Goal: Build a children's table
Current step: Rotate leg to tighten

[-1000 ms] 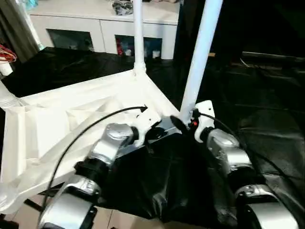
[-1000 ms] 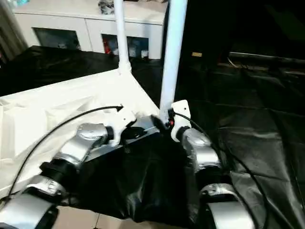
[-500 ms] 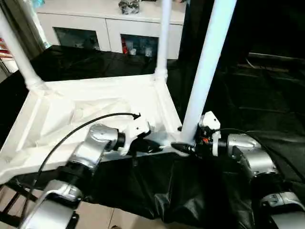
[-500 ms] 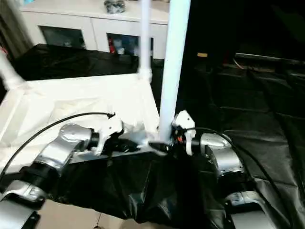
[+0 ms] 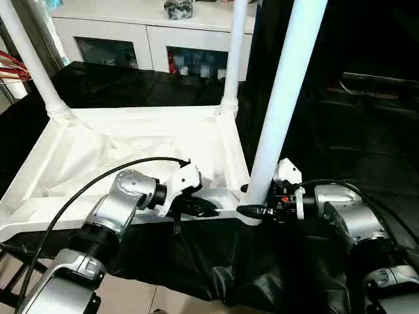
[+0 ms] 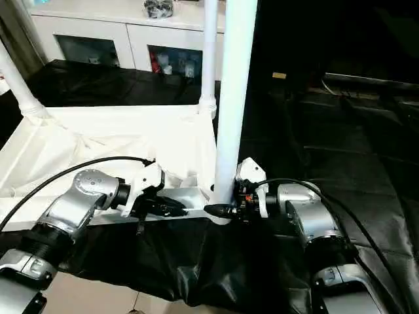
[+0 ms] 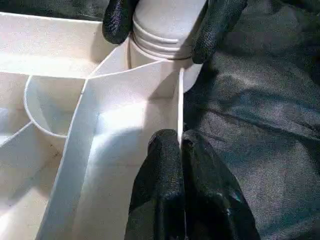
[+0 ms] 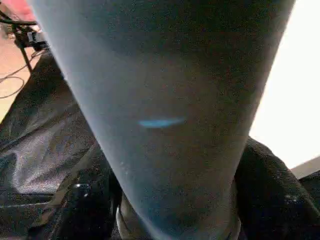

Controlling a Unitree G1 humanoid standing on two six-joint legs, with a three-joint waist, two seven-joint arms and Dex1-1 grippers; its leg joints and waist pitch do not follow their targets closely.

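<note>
White plastic ribbed tabletop inverted, frame centre-left. Left gripper clenched on rim wall. Right gripper straddles near tapered leg base, grip unconfirmed. Risk: leg tilts, socket unseats; rim slips.

Room lit from above, fairly bright; white tabletop and near leg nearly blown out, ribs faint in the glare; black sheet swallows light on the right, only soft sheen on its creases; cabinet at the back evenly lit. Left wrist pic sharp, w/ shadow cast over the plastic by the black fingers; right wrist pic dim, leg too close, grey & out of focus, w/ overexposed white patch beside it.
</note>
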